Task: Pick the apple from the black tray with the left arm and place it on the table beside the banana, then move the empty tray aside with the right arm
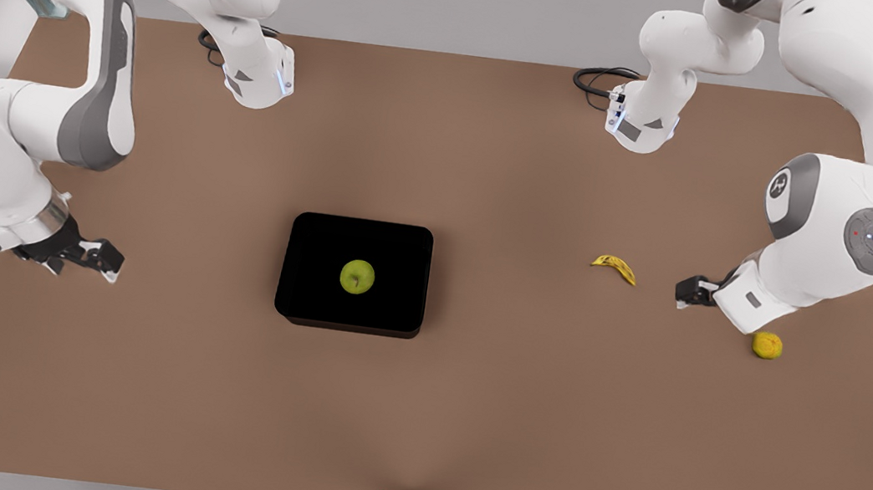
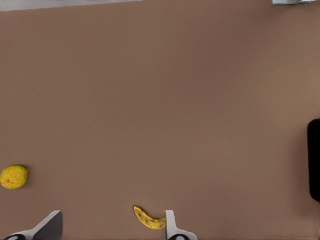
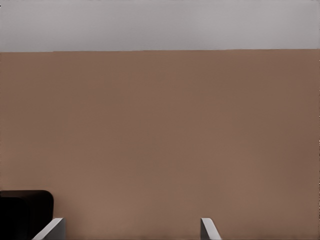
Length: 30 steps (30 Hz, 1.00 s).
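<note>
Apple [image 1: 357, 277], small, round and yellow-green, sits mid flat black tray [image 1: 318, 246] on the brown table [image 1: 464, 417]. Left hand [image 1: 685, 292] hovers spread beside the spotted yellow banana [image 1: 615, 267]; right hand [image 1: 93, 257] waits, fingers apart.

Light over the scene is even and soft, bright without harshness. The table [image 1: 464, 417] shows a gentle sheen, paler bands running from far to near across its brown top, with no hard glare. Shadows are faint: the black tray [image 1: 319, 238] casts a thin dark edge along its near side, and the apple [image 1: 357, 277] carries a small highlight. The tray's matte surface swallows all detail.
</note>
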Each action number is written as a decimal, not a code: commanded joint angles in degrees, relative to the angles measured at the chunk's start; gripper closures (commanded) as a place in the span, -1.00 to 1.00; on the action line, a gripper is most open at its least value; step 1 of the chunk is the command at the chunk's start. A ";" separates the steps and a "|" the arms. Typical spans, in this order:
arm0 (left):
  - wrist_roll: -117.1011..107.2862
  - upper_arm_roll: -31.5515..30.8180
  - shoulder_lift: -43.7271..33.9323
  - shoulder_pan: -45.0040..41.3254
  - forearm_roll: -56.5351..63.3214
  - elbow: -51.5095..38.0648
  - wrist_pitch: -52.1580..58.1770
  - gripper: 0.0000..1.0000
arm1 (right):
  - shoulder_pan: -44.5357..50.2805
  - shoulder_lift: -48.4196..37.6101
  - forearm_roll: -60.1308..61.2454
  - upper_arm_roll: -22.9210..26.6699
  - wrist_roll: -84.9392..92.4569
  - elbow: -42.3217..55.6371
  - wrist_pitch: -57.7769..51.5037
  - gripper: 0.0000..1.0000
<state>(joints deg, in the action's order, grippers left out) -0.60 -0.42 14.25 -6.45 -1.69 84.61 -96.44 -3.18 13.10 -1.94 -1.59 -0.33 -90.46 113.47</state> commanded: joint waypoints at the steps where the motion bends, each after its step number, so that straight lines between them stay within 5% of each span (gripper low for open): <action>1: 0.96 0.07 0.25 0.03 -0.34 0.29 -1.91 -1.00 | 0.10 -0.44 0.01 -0.08 -0.90 0.02 0.78 -1.00; 3: 0.87 -0.11 0.52 -1.20 -2.53 -0.85 -2.44 -1.00 | 0.10 -0.44 0.01 -0.26 -0.99 0.19 0.87 -1.00; 10: -50.88 -2.92 13.96 -32.05 0.28 -15.53 -4.55 -1.00 | 0.28 9.22 -0.26 -0.26 -0.28 2.22 1.93 -1.00; 12: -68.03 -3.01 19.67 -37.41 2.74 -16.23 -14.65 -1.00 | 0.19 8.96 -0.17 -0.17 -0.72 3.27 1.84 -1.00; 14: -71.46 -2.75 31.44 -43.20 3.35 -27.03 -16.15 -1.00 | 0.10 5.28 -0.08 0.00 -0.64 4.50 -0.52 -1.00; 30: -75.51 1.12 44.29 -46.82 12.58 -28.54 -38.65 -1.00 | 0.10 2.63 -0.17 -0.17 -0.55 4.41 -4.58 -1.00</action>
<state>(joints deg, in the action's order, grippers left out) -54.26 0.38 57.97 -53.25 9.86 56.17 -127.76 -3.06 15.75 -2.16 -1.76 -0.90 -86.00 109.13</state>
